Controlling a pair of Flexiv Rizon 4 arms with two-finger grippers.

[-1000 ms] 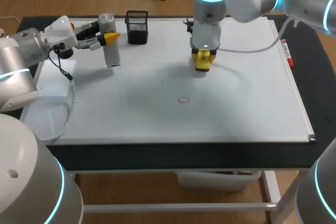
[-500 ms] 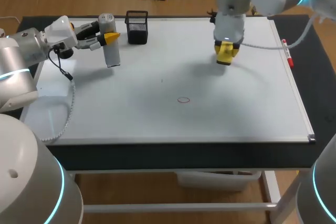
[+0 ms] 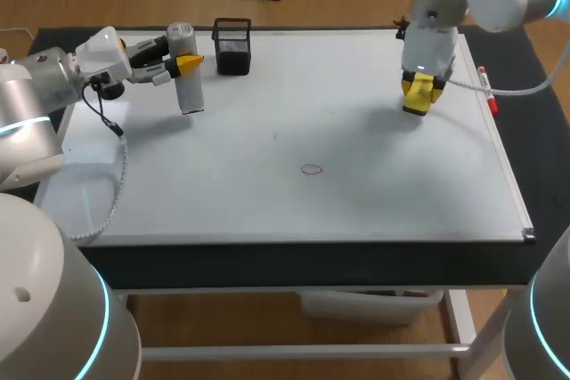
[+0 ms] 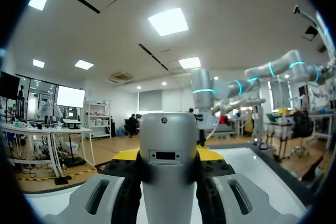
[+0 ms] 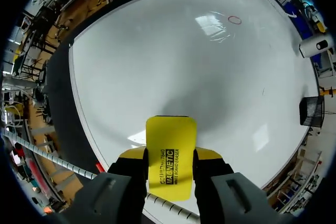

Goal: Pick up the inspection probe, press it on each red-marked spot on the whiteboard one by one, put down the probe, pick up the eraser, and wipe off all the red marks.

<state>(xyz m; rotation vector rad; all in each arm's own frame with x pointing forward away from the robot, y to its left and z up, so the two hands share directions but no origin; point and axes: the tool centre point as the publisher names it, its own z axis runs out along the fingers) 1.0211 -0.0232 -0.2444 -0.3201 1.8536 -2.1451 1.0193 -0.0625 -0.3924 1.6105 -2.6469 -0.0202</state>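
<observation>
My left gripper (image 3: 185, 64) is shut on the grey cylindrical inspection probe (image 3: 186, 77) and holds it upright above the whiteboard's (image 3: 223, 202) far left part. From the left wrist the probe (image 4: 167, 150) fills the gap between the fingers of the left gripper (image 4: 168, 182). At the board's far right, my right gripper (image 3: 419, 95) is shut on the yellow eraser (image 3: 417, 98), just over the surface. The eraser (image 5: 170, 153) sticks out ahead of the right gripper (image 5: 169, 162). One small red circle mark (image 3: 310, 169) lies near the board's middle, also the red mark (image 5: 234, 20) far ahead of the eraser.
A black mesh pen holder (image 3: 232, 45) stands at the back, right of the probe. A red marker (image 3: 486, 91) lies along the whiteboard's right edge, close to my right gripper.
My right arm has carried the eraser to the right, from the board's middle back area to its far right side. The left arm and probe have stayed put.
</observation>
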